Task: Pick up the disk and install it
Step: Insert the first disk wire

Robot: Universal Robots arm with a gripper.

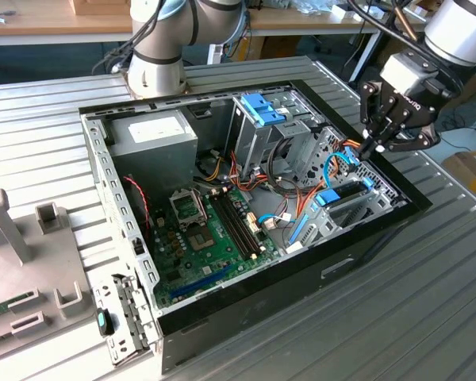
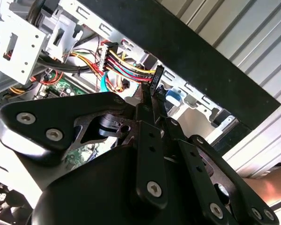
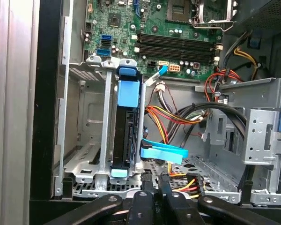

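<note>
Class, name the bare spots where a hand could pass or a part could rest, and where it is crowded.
Free: ribbed table outside the case; empty bay beside the disk. Crowded: wires around the connector in the claw.

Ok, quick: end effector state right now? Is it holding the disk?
End effector: closed on the black cable connector, not on the disk.

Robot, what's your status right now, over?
Gripper shut, over case edge. Disk upright in its bay, not held. Coloured cables beside gripper.
</note>
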